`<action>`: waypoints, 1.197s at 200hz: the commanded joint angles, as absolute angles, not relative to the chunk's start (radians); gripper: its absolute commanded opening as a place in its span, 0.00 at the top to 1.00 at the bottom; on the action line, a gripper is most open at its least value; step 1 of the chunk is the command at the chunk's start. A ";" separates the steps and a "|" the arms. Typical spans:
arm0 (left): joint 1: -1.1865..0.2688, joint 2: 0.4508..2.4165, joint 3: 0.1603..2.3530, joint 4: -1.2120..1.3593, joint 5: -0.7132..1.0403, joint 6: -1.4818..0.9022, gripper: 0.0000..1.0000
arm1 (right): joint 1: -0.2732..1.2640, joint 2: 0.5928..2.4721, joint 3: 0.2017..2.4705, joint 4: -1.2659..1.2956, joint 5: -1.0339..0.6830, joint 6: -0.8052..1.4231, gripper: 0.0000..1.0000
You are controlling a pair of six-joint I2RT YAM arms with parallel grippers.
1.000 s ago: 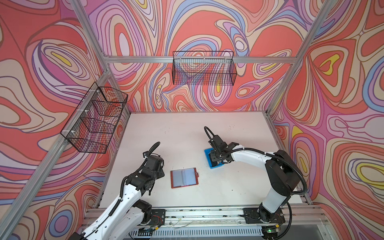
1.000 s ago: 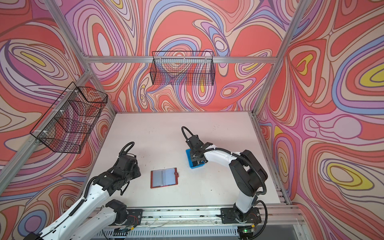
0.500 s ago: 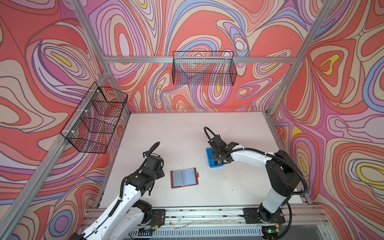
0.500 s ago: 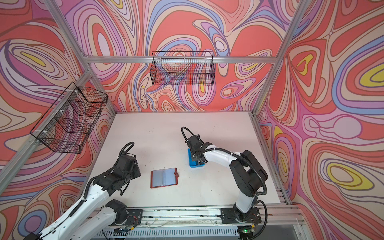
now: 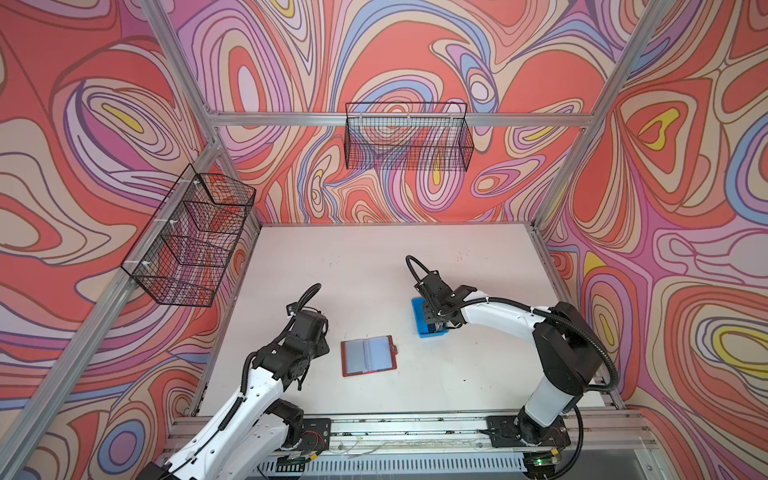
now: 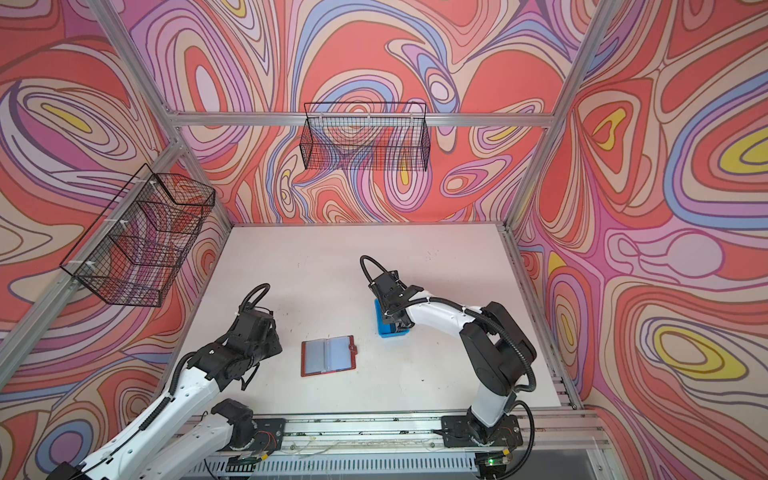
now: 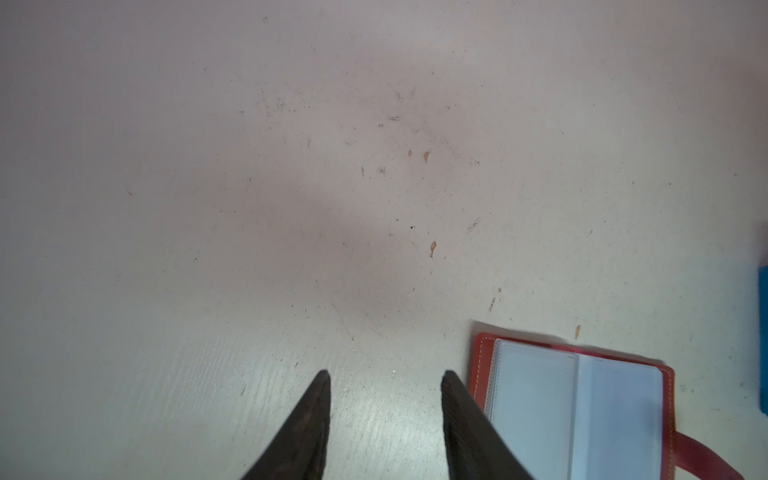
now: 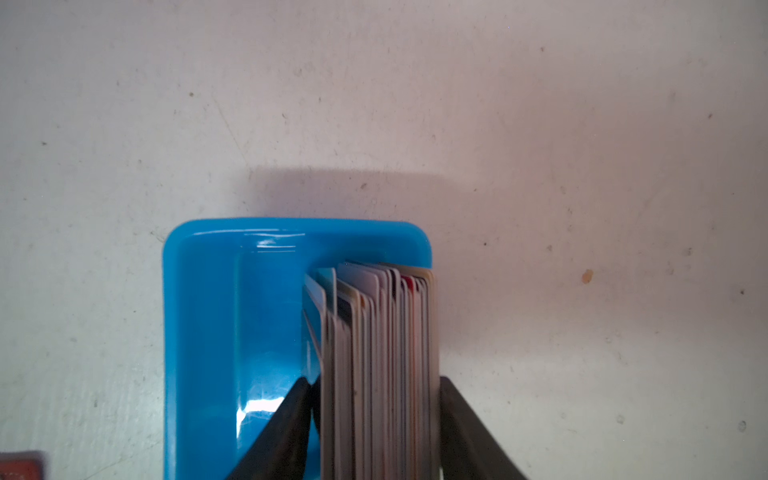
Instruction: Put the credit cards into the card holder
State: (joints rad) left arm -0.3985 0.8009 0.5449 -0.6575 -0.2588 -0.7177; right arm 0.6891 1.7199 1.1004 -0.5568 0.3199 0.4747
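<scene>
Upright, credit cards inside blue tray.

White scuffed table, open red card holder lying flat, blue tray near it

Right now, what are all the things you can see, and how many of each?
table: one, white, under everything.
card holder: one, red-brown with greyish sleeves, open flat on the table, front middle.
tray: one, blue, on the table right of the card holder.
credit cards: one stack, number unclear, pale and mixed colours, on edge in the tray.
wire baskets: two, black, left wall and back wall.
walls: three, swirly red, pink and purple, around the table.
left gripper: one, black fingers, open and empty, beside the card holder.
right gripper: one, black fingers, either side of the credit cards; grip unclear.
</scene>
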 commanded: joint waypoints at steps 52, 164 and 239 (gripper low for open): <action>-0.397 0.806 0.541 -0.663 -0.270 -0.710 0.54 | 0.696 1.685 1.085 -0.535 0.278 0.482 0.57; -0.397 0.810 0.541 -0.664 -0.265 -0.712 0.57 | 0.673 1.755 1.043 -0.436 0.148 0.508 0.55; -0.398 0.802 0.539 -0.663 -0.263 -0.712 0.58 | 0.599 1.726 0.955 -0.250 -0.099 0.544 0.60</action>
State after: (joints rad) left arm -0.3985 0.8085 0.5449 -0.6571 -0.2588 -0.7174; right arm 0.6109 1.7142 1.0027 -0.2966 0.0277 0.5148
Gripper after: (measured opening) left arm 0.424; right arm 0.391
